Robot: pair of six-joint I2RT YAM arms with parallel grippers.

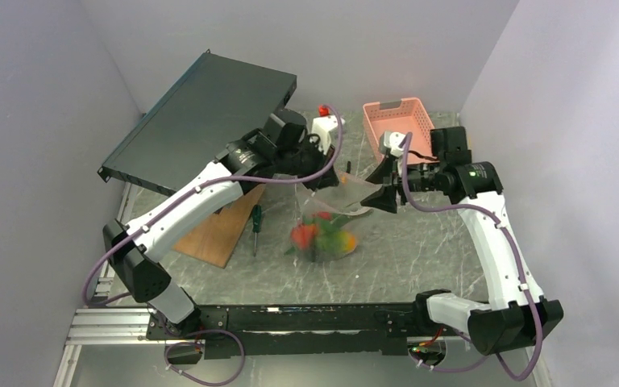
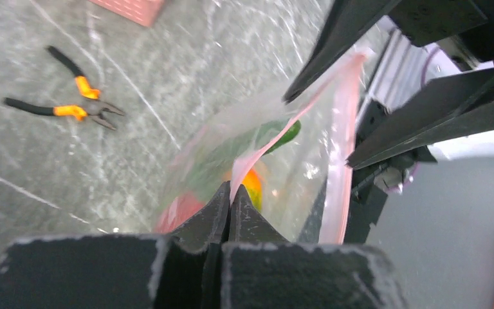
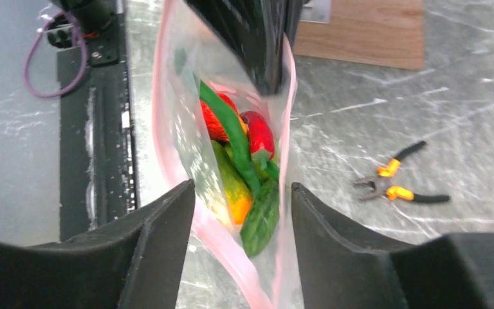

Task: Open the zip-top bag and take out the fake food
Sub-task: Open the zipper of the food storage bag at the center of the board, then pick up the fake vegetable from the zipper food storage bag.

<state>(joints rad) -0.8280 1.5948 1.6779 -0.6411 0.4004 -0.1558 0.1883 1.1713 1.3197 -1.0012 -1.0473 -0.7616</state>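
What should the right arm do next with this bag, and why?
Probably shift the right gripper onto the free lip of the zip-top bag and close. The left gripper pinches the other lip, the right jaws stand open astride the mouth, with fake food inside.

Grey marbled table (image 1: 419, 258) carrying a wooden board (image 1: 230, 230), screwdriver (image 1: 255, 226) lying just beside it, pink basket (image 1: 399, 125) sitting at the back, orange-handled pliers (image 3: 395, 192) lying apart.

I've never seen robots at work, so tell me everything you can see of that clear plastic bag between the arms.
The zip-top bag is clear, crinkly plastic with a pale pink zip strip along its mouth, which gapes open. It hangs with fake food bunched at its bottom. The left end effector pinches one lip; the right end effector straddles the mouth, fingers apart.
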